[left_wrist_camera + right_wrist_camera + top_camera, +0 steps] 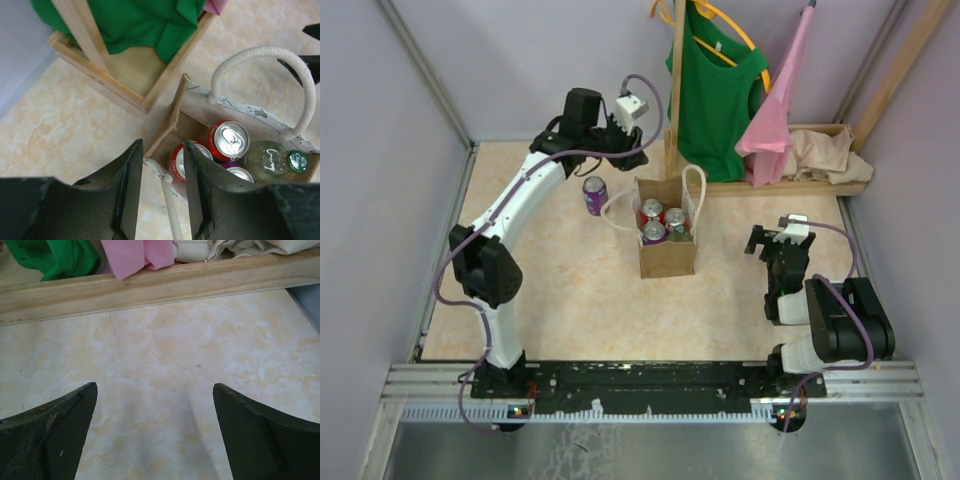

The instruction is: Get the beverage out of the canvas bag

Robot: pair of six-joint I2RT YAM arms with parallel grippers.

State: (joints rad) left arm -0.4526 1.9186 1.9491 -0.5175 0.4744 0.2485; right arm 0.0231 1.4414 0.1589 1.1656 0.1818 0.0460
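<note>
The left hand [162,150] hovers over the far-left corner of the canvas bag [668,258], its fingers parted only a little with nothing between them. The drinks sit inside the bag, packed tight: a red can [228,140], a second red can [176,161], a purple can [653,233] and a green-capped bottle [272,159]. That is the likely trouble. With so little room around each can, a finger coming down may land on the bag's wall or snag the white handle [260,55], and the light bag would probably tip or drag. A loose purple can [594,195] stands on the worktop [570,290] just left of the bag, near the left arm, where a sweep could knock it. The right hand [155,395] is spread wide and empty, well to the right.

The worktop is smooth, pale marbled beige — little grip for the bag. Lilac walls [380,200] close it in. At the far side a wooden rack [150,282] carries a green shirt [720,90], a pink garment [780,110] and a beige cloth heap [825,155].
</note>
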